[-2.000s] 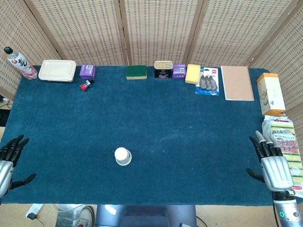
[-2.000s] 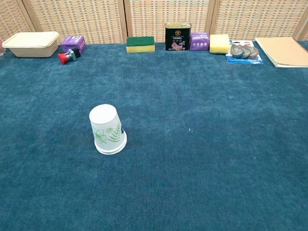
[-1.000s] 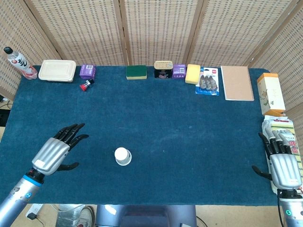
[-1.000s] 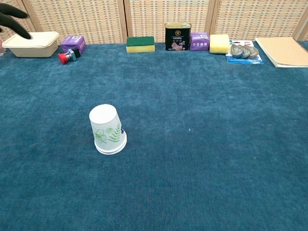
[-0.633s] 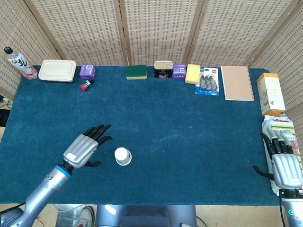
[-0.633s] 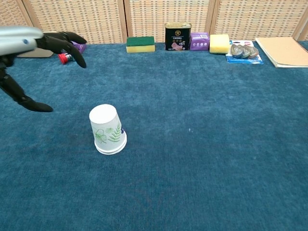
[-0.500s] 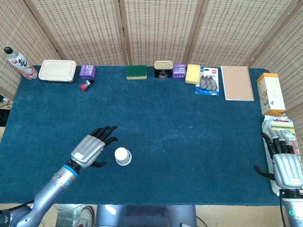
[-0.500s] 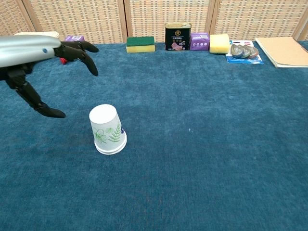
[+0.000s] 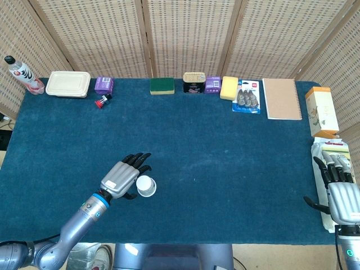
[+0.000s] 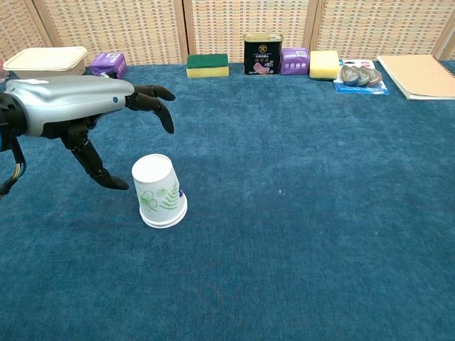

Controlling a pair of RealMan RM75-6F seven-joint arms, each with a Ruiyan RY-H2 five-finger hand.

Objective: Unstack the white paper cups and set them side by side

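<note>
A stack of white paper cups (image 9: 145,185) (image 10: 160,190) with a green leaf print stands upside down on the blue cloth, left of centre. My left hand (image 9: 125,176) (image 10: 78,106) hovers just left of the stack, fingers spread over it and thumb low beside it; it holds nothing and I cannot tell whether it touches the cups. My right hand (image 9: 341,197) rests open at the table's right edge, far from the cups; the chest view does not show it.
Along the far edge stand a water bottle (image 9: 21,74), a beige lunch box (image 9: 68,84), a purple box (image 9: 104,85), a red-capped item (image 9: 102,101), a green sponge (image 9: 162,85), a tin (image 9: 193,82), a yellow sponge (image 9: 229,88) and a notebook (image 9: 281,98). Packets (image 9: 322,111) lie at the right edge.
My left hand has swung in from the table's left front corner to just beside the cup stack. The right hand has moved slightly to the right. The cups have not moved.
</note>
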